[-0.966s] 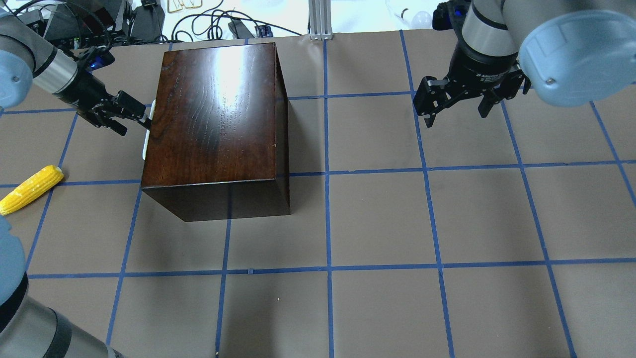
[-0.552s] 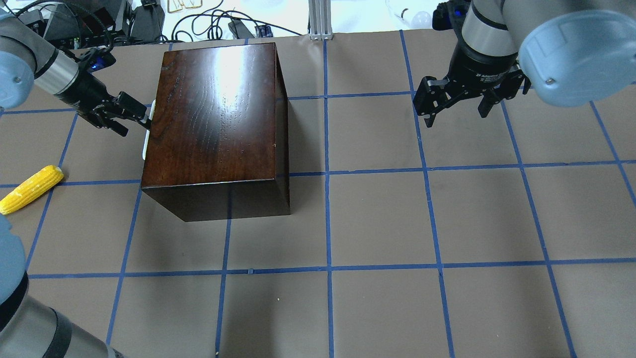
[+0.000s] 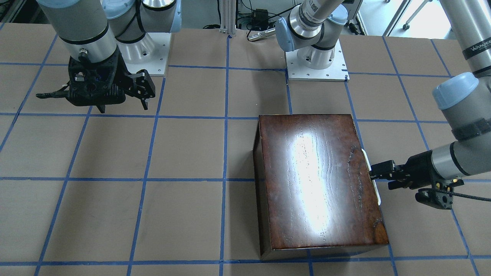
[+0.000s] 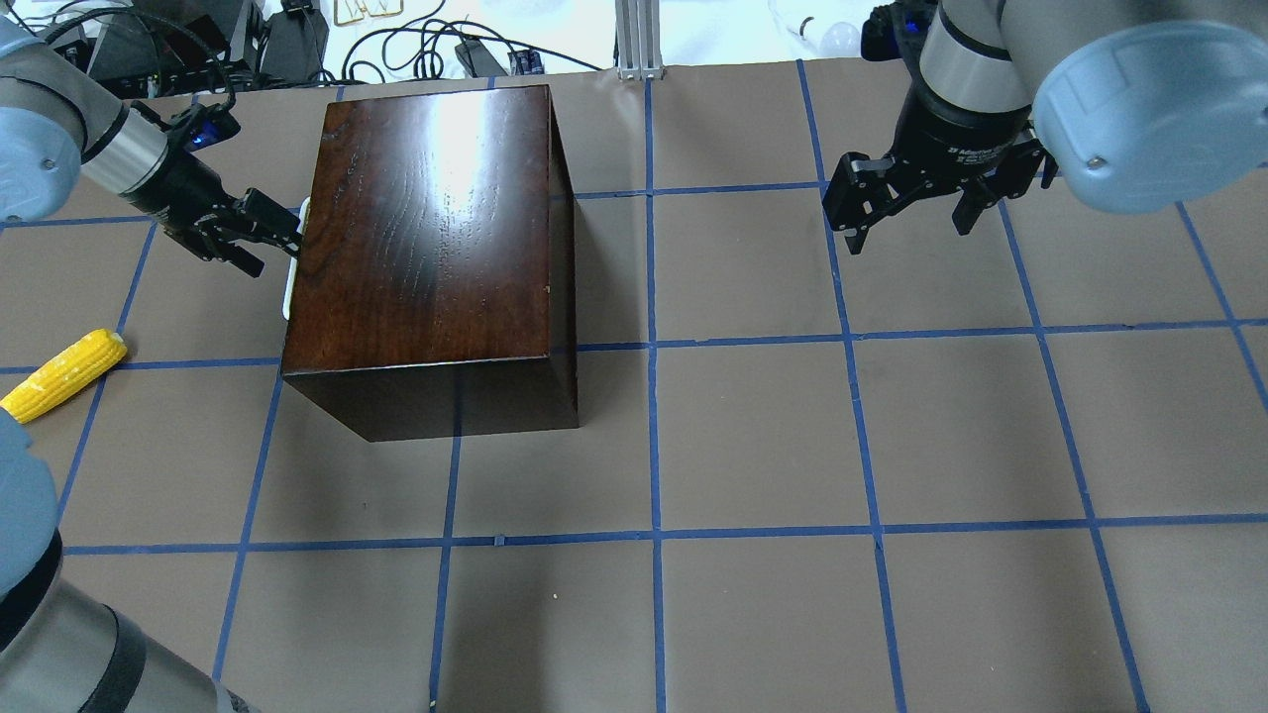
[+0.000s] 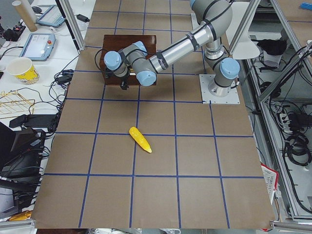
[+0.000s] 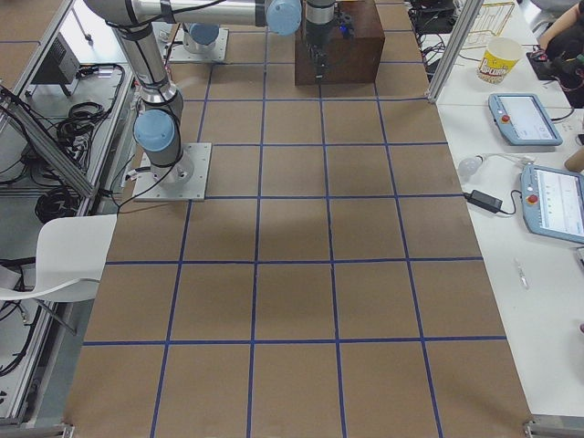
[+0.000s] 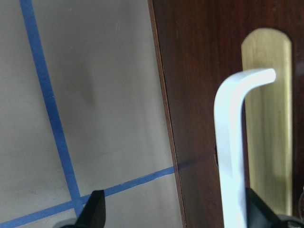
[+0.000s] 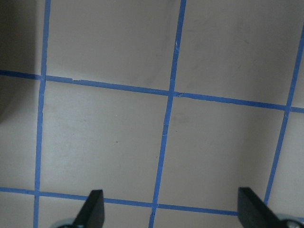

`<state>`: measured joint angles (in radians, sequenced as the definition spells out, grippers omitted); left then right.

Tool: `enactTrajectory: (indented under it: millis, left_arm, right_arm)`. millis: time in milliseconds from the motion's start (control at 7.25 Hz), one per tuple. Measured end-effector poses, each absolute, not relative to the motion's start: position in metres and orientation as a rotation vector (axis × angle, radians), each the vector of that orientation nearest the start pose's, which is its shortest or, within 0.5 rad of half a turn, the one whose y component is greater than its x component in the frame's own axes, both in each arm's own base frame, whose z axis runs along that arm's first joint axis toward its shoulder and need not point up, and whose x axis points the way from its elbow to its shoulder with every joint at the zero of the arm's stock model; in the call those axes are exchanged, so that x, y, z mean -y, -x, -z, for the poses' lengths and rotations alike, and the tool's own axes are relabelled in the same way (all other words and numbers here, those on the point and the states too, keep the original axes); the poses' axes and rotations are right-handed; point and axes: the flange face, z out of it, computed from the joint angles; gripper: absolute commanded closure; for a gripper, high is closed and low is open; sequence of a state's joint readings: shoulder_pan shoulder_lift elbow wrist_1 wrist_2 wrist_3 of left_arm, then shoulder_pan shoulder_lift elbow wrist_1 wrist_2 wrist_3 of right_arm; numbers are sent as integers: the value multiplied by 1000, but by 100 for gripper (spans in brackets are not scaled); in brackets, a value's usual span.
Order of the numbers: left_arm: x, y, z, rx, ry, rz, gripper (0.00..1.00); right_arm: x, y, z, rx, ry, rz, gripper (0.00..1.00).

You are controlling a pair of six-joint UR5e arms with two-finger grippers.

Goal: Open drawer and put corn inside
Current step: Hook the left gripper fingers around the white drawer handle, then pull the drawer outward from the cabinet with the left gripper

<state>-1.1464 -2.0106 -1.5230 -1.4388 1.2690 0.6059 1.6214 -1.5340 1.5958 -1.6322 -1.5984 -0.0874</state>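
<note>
Dark-brown wooden box, drawer closed, its white handle between the wide-spread fingers of the left pincer, seemingly readied for a pull; corn on the surface well apart from that pincer, awaiting pickup; right pincer wide, empty, far off.

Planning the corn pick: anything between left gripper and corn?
Nothing. Only bare taped table lies between the left gripper and the corn, shown in the overhead view.
</note>
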Motion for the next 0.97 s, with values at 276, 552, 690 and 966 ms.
enactTrajectory:
  millis: [276,552,690,966]
  left_arm:
    - [631,-109,-280,-3505,-256,-102,0]
    - [634,-114,-279,-3485,-332,-53,0]
    - [635,-116,-279,-3477,-387,-37,0]
    - [636,-120,-280,-3476,-415,-19,0]
  right_arm:
    - [500,-156,-463,-3162,219,-1,0]
    - [499,-156,-463,-3162,219,-2,0]
    - [499,-156,-463,-3162,219,-1,0]
    - [500,-156,-463,-3162,217,-2,0]
